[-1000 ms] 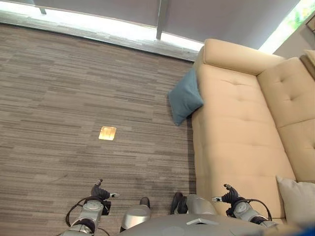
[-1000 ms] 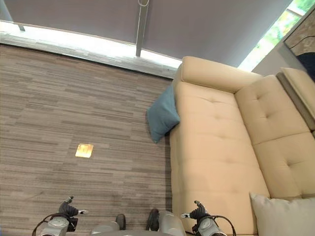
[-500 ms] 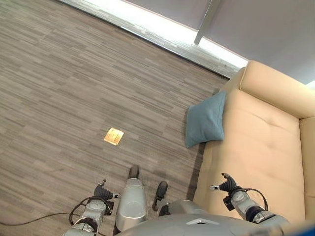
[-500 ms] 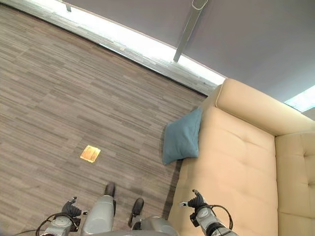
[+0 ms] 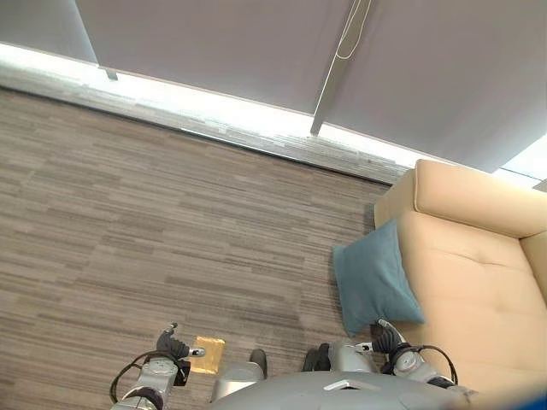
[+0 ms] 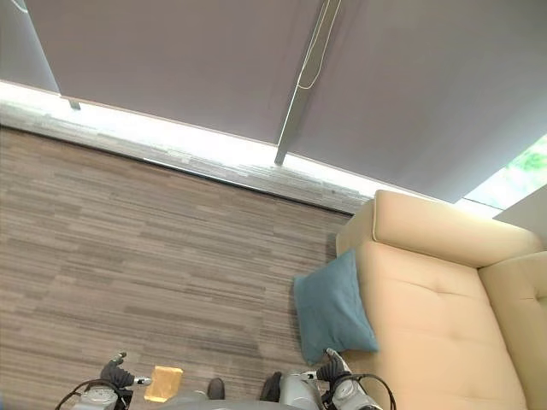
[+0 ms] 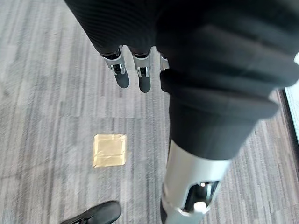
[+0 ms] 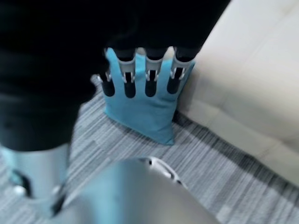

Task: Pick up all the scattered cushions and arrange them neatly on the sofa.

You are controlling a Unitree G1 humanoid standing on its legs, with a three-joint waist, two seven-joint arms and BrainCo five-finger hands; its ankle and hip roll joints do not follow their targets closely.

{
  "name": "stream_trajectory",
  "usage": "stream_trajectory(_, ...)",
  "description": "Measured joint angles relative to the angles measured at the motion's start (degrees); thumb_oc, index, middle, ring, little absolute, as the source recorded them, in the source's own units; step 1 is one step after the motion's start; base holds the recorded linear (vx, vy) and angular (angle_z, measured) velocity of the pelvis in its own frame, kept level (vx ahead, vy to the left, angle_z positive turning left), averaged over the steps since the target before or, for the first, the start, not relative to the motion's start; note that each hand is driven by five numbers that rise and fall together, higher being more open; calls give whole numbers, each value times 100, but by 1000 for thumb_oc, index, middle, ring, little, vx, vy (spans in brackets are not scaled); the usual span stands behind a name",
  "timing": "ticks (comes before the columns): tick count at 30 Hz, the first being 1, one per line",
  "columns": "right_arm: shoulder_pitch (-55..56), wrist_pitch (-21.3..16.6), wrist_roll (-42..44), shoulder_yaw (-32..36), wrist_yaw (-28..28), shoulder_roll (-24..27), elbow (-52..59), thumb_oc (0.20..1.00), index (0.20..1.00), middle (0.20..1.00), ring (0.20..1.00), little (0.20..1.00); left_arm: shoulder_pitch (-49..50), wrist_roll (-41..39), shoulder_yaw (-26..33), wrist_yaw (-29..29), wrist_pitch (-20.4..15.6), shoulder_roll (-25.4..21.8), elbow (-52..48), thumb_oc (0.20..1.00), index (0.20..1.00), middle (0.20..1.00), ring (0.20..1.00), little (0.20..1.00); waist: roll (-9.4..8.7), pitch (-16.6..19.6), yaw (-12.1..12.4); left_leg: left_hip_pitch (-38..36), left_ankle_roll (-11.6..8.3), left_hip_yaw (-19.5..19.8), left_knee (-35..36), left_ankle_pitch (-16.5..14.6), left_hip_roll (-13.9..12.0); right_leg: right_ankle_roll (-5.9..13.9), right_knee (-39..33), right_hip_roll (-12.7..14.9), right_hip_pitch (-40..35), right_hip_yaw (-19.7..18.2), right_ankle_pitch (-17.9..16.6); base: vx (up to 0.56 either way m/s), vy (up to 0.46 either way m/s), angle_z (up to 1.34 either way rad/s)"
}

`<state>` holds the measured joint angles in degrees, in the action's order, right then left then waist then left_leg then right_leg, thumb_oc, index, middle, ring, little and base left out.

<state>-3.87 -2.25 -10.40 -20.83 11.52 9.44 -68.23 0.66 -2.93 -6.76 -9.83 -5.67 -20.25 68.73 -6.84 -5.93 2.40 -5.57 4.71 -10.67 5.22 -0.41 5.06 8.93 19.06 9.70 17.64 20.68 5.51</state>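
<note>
A tan sofa (image 5: 479,256) stands on striped grey carpet (image 5: 154,222). A blue cushion (image 5: 373,278) leans upright against the sofa's front edge, its bottom on the carpet. No writing is readable. The right hand (image 8: 140,77) hangs near the cushion, fingers straight, empty. The left hand (image 7: 135,70) hangs well apart from the sofa, above a brass floor plate (image 7: 110,150), fingers relaxed, empty.

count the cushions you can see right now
1: a blue cushion stands on the floor, leaning against the front of the beige sofa near its armrest end. More may lie beyond what the views cover.
</note>
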Motion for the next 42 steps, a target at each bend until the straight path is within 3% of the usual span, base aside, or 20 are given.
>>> stream_trajectory(3, -77, 27, -66, 31, 0, 83, -29, 1000, 1000, 1000, 1000, 1000, 79, -2, 57, -2, 10, -30, -5, 1000, 1000, 1000, 1000, 1000, 89, -35, 32, -158, -70, -290, -123, -347, 69, 23, -846, -66, 30, 1033, -399, 222, 9, -35)
stream_trajectory(5, -62, 55, -118, 129, -5, 122, -26, 1000, 1000, 1000, 1000, 1000, 259, 24, -12, 1, 18, 52, -3, 1000, 1000, 1000, 1000, 1000, 282, -41, 7, -220, -532, -205, -539, -668, -14, -445, -314, -602, -88, 793, -355, 306, -89, -23)
stream_trajectory(7, 32, 62, -179, 304, 1, 78, -68, 1000, 1000, 1000, 1000, 1000, 234, 32, -16, 25, -73, -50, -24, 1000, 1000, 1000, 1000, 1000, -444, -39, 58, 311, -901, 52, -1878, -612, 523, -1257, -784, -404, -585, 611, -772, 278, -103, 36)
stream_trajectory(8, 48, 117, -201, 477, 4, 225, -215, 1000, 1000, 1000, 1000, 1000, 181, 38, 14, 2, -62, 105, -14, 1000, 1000, 1000, 1000, 1000, -266, -101, 75, 503, -482, 245, -2411, -1224, 77, -1504, -938, -604, -810, 396, -393, 204, -84, -14)
stream_trajectory(9, 90, 102, -210, 458, 9, 412, -152, 1000, 1000, 1000, 1000, 1000, 433, 38, 18, 3, 1, 311, 10, 1000, 1000, 1000, 1000, 1000, 213, 129, 50, 192, -455, 337, -1726, -1734, -213, -1226, -412, -810, -614, 545, -78, 47, -16, -69)
stream_trajectory(10, 101, 68, -209, 422, 15, 372, -124, 1000, 1000, 1000, 1000, 1000, 512, 43, 27, 27, 78, 324, 11, 1000, 1000, 1000, 1000, 1000, 180, 107, 76, -148, -591, 115, -1630, -1574, -202, -1254, -47, -790, -633, 517, 53, 56, -4, -128)
stream_trajectory(12, 137, 55, -204, 378, 8, 213, -189, 1000, 1000, 1000, 1000, 1000, 487, 41, 2, 47, 72, 189, 158, 1000, 1000, 1000, 1000, 1000, -478, 60, 123, 492, -1123, -51, -3400, -1229, 109, -1865, -785, -598, -1135, 56, -103, 57, 46, -95)
stream_trajectory(15, 161, 126, -168, 349, 26, 286, -292, 1000, 1000, 1000, 1000, 1000, 15, 33, -161, 47, 9, 211, 222, 1000, 1000, 1000, 1000, 1000, -491, 64, 110, 1370, -839, 787, -2879, -1379, -415, -1748, -1716, -845, -1556, -361, -535, 139, 105, -87)
stream_trajectory(19, 2, 126, -167, 339, 53, 503, -431, 1000, 1000, 1000, 1000, 1000, -154, 26, -169, 62, 5, 429, 233, 1000, 1000, 1000, 1000, 1000, 14, -157, 193, 1240, -1227, 2250, -789, -188, -709, -1519, -2111, -975, -1794, -1210, -705, 92, 97, -162)
stream_trajectory(22, 45, 123, -170, 225, 60, 508, -600, 1000, 1000, 1000, 1000, 1000, -114, 23, -209, 71, 7, 537, 238, 1000, 1000, 1000, 1000, 1000, 47, -218, 196, 979, -705, 2619, -1198, -105, -101, -971, -2223, -656, -1844, -1890, -808, 115, 190, -162)
stream_trajectory(24, 285, 135, -168, 283, 63, 469, -588, 1000, 1000, 1000, 1000, 1000, -136, 28, -227, 74, -9, 592, 181, 1000, 1000, 1000, 1000, 1000, 51, -208, 115, 614, -431, 2374, -895, -30, 2, -441, -2216, -500, -2066, -1983, -797, 129, 218, -90)
stream_trajectory(29, 188, 121, -171, 356, 40, 242, -586, 1000, 1000, 1000, 1000, 1000, -99, 45, -342, 118, 38, 308, 237, 1000, 1000, 1000, 1000, 1000, -135, -63, 21, 91, 41, 1125, -430, 10, 6, -186, -1551, -473, -1490, -2261, -1008, 35, 243, -126)
stream_trajectory(30, 18, 128, -171, 353, 41, 244, -511, 1000, 1000, 1000, 1000, 1000, -234, 72, -314, 114, 27, 306, 224, 1000, 1000, 1000, 1000, 1000, -36, -200, -77, 120, 175, 670, -551, -96, 2, 22, -1195, -431, -1128, -2033, -1110, 2, 141, -261)
stream_trajectory(33, -141, 180, -181, 443, 91, 485, -459, 1000, 1000, 1000, 1000, 1000, -329, 137, 33, 113, 26, 246, 229, 1000, 1000, 1000, 1000, 1000, 161, -365, 188, 230, 157, -298, -522, -355, 77, 371, -800, 869, -525, 2011, -965, 150, -10, -180)
stream_trajectory(34, -174, 184, -180, 491, 90, 541, -435, 1000, 1000, 1000, 1000, 1000, -312, 137, 62, 110, 30, 252, 225, 1000, 1000, 1000, 1000, 1000, 223, -425, 184, 241, 88, -281, -514, -309, 32, 405, -973, 820, -541, 1834, -984, 192, -121, -31)
stream_trajectory(36, 20, 174, -167, 609, 106, 521, -320, 1000, 1000, 1000, 1000, 1000, -303, 146, -12, 113, 27, 303, 233, 1000, 1000, 1000, 1000, 1000, 392, -442, 141, 237, -54, -19, -542, -334, -97, 205, -716, 415, -611, 764, -708, 177, -105, 79)
stream_trajectory(38, 170, 175, -160, 613, 101, 518, -378, 1000, 1000, 1000, 1000, 1000, -272, 154, -121, 119, -2, 426, 224, 1000, 1000, 1000, 1000, 1000, 304, -316, 177, 168, -222, 253, -635, -371, -176, -629, -761, -59, -1129, 560, -284, 113, -83, 85)
stream_trajectory(39, 16, 132, -157, 628, 115, 459, -379, 1000, 1000, 1000, 1000, 1000, -34, 154, -161, 128, 11, 387, 253, 1000, 1000, 1000, 1000, 1000, 206, -355, 249, 431, -795, 247, -1553, -571, -301, -841, -906, -180, -1326, 534, -144, 76, -48, -11)
stream_trajectory(41, -79, 86, -153, 610, 155, 443, -481, 1000, 1000, 1000, 1000, 1000, 44, 149, -176, 124, 32, 388, 372, 1000, 1000, 1000, 1000, 1000, -75, -342, 414, 1739, -1105, 542, -4119, -248, -352, -1182, -1298, -210, -1620, 346, -216, 91, 4, -21)
stream_trajectory(42, -95, 89, -152, 559, 167, 451, -486, 1000, 1000, 1000, 1000, 1000, 79, 144, -219, 124, 36, 403, 373, 1000, 1000, 1000, 1000, 1000, -103, -326, 534, 1926, -1046, 643, -4108, -334, -380, -1205, -1460, -230, -1675, 320, -264, 202, 62, -61)
